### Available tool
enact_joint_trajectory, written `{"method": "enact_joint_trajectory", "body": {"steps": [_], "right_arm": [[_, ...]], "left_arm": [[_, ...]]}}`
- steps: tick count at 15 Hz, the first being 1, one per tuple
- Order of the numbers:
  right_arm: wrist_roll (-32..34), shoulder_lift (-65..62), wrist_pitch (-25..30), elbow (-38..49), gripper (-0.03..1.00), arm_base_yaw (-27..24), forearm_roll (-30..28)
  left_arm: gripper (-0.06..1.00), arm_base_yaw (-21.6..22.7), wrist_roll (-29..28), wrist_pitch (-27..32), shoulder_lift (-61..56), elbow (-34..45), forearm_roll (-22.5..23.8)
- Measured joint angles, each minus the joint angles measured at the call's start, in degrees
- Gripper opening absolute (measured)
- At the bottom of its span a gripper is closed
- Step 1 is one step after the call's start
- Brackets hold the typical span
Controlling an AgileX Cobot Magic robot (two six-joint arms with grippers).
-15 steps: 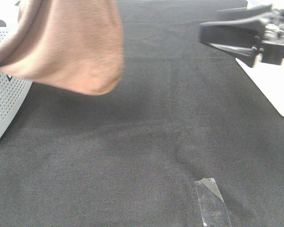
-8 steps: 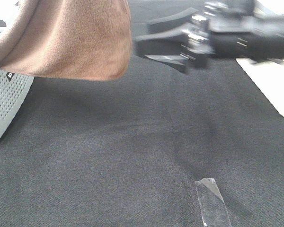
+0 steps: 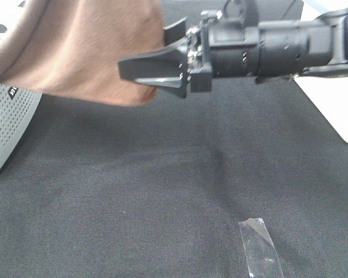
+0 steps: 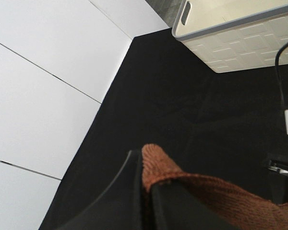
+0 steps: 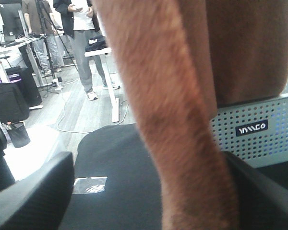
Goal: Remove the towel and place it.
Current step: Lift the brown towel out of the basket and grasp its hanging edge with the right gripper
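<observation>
The reddish-brown towel (image 3: pixel 87 52) hangs in the air at the upper left of the exterior view, its lower edge clear of the black cloth. My left gripper (image 4: pixel 145 184) is shut on the towel's (image 4: pixel 221 196) edge; it is out of the exterior view. My right gripper (image 3: pixel 146 51) reaches in from the right and stands open at the towel's lower right corner. In the right wrist view a hanging fold of the towel (image 5: pixel 182 120) lies between the two spread fingers (image 5: pixel 33 196) of the right gripper (image 5: pixel 146 163), and I cannot tell whether they touch it.
A grey perforated basket (image 3: pixel 6 121) stands at the left edge, behind the towel. A strip of clear tape (image 3: pixel 260 249) lies on the black table cloth (image 3: pixel 162 191) near the front. A white surface (image 3: pixel 336 110) shows at the right. A white bin (image 4: pixel 230 28) stands on the cloth.
My right gripper swept left from the right edge to the towel's lower corner, staying open. The towel's lower edge shifted slightly. The left grip is unchanged.
</observation>
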Motion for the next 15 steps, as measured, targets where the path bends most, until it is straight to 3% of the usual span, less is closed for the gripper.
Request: {"method": "enact_joint_trajectory", "body": {"steps": [4,6,8,10,12,15], "right_arm": [[4.0,0.5,-2.8,-0.1,0.76,0.0,-3.1],[5.1,0.5,-5.3,-0.1,0.7,0.0,-5.2],[6.4,0.5,-5.8,-0.1,0.5,0.0,-5.6],[6.5,0.5,-5.7,-0.1,0.17,0.0,-5.7],[6.9,0.5,-4.5,-0.1,0.0,0.0,-6.7],[7.8,0.5,-3.4,-0.1,0.0,0.0,-6.5]], "left_arm": [[0.0,0.0,-0.1,-0.7,0.0,0.0,0.2],[0.0,0.0,-0.5,-0.8,0.0,0.0,0.2],[0.0,0.0,-1.5,-0.8,0.0,0.0,0.2],[0.0,0.0,-1.5,-0.7,0.0,0.0,0.2],[0.0,0.0,-1.6,0.0,0.0,0.0,0.2],[0.0,0.0,-1.8,2.9,0.0,0.0,0.2]]}}
